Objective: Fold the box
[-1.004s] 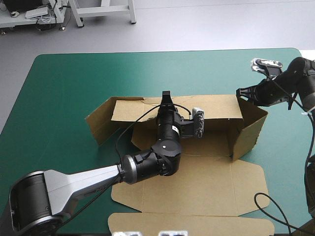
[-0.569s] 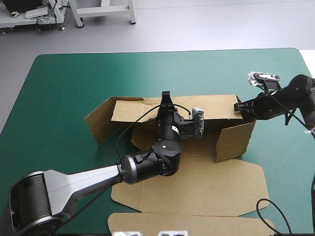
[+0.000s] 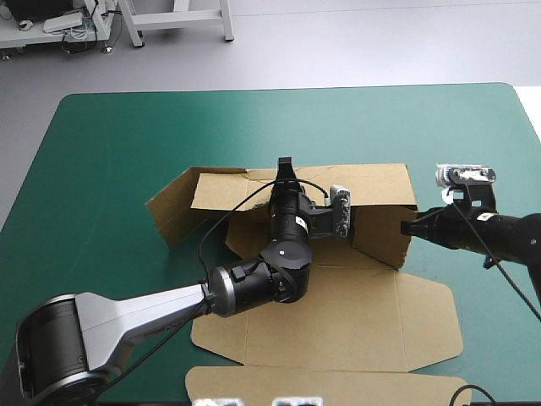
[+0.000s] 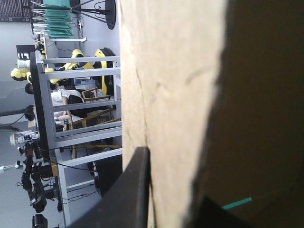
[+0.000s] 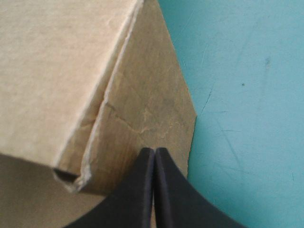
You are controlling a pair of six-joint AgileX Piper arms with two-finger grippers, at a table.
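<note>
Pushing side flap (image 3: 382, 238) inward with right gripper (image 3: 404, 227), fingers closed to a point; earlier flap splayed outward, now we near square corner. Left gripper (image 3: 285, 166) pinches back wall (image 3: 228, 191). Box (image 3: 338, 313) mid-frame, lid flat toward bottom.

Right end effector (image 3: 403, 227) against box (image 3: 363, 304)

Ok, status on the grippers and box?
Left gripper shut on box, far wall. Right gripper shut, tip against right side flap. No obstruction seen.

Box (image 3: 355, 292): brown board, half-formed, mid-counter.
Far wall (image 3: 372, 182): upright.
Left flap (image 3: 169, 207): splayed outward.
Right flap (image 3: 380, 238): standing, swung inward.
Lid panels (image 3: 321, 385): flat, toward near edge.
</note>
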